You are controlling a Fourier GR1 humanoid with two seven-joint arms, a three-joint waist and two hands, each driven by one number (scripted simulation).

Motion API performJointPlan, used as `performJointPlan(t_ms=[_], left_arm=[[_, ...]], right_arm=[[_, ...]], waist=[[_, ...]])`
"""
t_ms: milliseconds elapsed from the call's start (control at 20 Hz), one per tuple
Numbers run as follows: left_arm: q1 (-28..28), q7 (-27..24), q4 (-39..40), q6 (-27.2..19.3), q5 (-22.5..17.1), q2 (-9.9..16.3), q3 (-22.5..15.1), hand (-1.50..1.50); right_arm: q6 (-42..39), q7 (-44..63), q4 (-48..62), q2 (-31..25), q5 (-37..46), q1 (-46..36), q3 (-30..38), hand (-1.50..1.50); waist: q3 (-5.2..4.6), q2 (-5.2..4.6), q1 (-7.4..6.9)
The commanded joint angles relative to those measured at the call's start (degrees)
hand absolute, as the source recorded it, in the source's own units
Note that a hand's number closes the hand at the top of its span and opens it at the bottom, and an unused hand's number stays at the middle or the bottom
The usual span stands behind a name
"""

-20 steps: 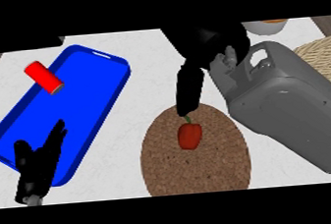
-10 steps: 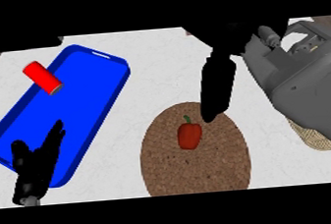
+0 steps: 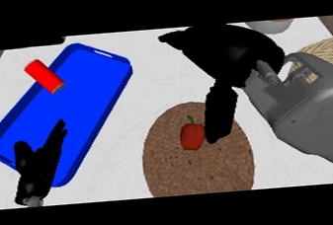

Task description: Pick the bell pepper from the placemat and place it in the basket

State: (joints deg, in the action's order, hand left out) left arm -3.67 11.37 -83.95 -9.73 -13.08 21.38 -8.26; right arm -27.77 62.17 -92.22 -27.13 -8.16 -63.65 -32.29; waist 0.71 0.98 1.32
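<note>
Our left hand (image 3: 38, 161) rests open at the lower left, fingers straight, over the near end of the blue tray (image 3: 95, 98). Red bell pepper (image 3: 192, 135) sits upright on the round brown placemat (image 3: 200, 173). Our right hand (image 3: 224, 65) is open, thumb extended down just right of the pepper. Red cylinder (image 3: 44, 76) lies across the tray's left rim; wicker basket (image 3: 329, 52) at the right edge

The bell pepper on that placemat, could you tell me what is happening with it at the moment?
The red bell pepper lies on the round brown placemat, not yet picked up. The right hand reaches down with its thumb beside the pepper's right side. The basket waits at the right edge. The left hand rests open over the blue tray, which has a red cylinder across its left rim.
</note>
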Motion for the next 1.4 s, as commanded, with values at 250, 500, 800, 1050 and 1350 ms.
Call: performJointPlan(t_ms=[250,500,800,1050,1350], left_arm=[[-3.57,3.52,2.65,0.68,-0.21,-1.75,-1.34,0.00],[-2.24,6.02,1.24,0.69,0.04,-1.58,-1.32,0.00],[-2.10,2.38,5.73,1.93,0.30,-2.76,-0.15,0.00],[-5.36,-0.04,3.95,1.38,2.02,-4.19,-1.60,0.00],[-4.17,1.71,3.05,1.06,3.02,-4.69,-1.85,0.00]], right_arm=[[4.08,6.18,-5.18,0.76,7.05,9.59,-5.59,-1.50],[5.39,4.91,-2.09,3.67,12.11,12.80,-10.78,-1.50],[5.92,2.93,-4.58,2.84,14.67,16.34,-10.05,-1.50],[9.45,0.71,-1.39,5.82,20.10,18.91,-11.52,-1.50],[9.50,-4.01,0.99,5.05,23.64,22.07,-11.16,-1.50]], waist=[[-0.70,-0.59,-0.31],[-0.71,-0.80,-1.13],[-0.77,-0.85,-0.65],[-0.76,-0.98,-1.47],[-0.72,-1.10,-1.53]])
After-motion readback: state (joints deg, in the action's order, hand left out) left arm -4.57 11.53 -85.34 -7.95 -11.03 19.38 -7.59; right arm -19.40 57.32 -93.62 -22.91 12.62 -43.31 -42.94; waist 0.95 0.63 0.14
